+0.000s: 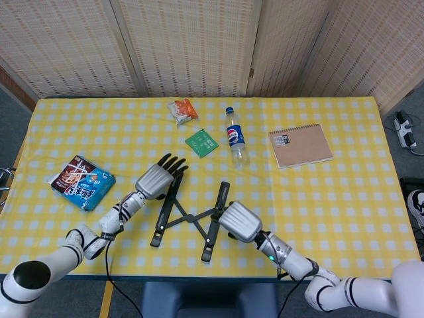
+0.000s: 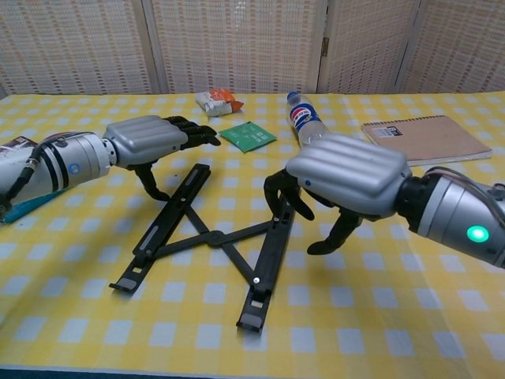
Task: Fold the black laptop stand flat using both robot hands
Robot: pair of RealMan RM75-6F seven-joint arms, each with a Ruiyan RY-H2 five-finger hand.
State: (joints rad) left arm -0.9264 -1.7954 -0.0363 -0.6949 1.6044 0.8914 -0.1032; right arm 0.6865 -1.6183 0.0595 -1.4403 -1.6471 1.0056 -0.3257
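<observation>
- Left hand (image 2: 150, 136): ribbed silver back, black fingers.
- Right hand (image 2: 351, 178): same silver shell, green light on its wrist.
- Forearms: silver-white with black bands.

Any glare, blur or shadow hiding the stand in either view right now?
Head view: even light, stand sharp, no glare. Chest view: also sharp, but the right hand looms large up close and covers part of the stand's right bar; soft shadows lie under the left hand and right hand.
</observation>
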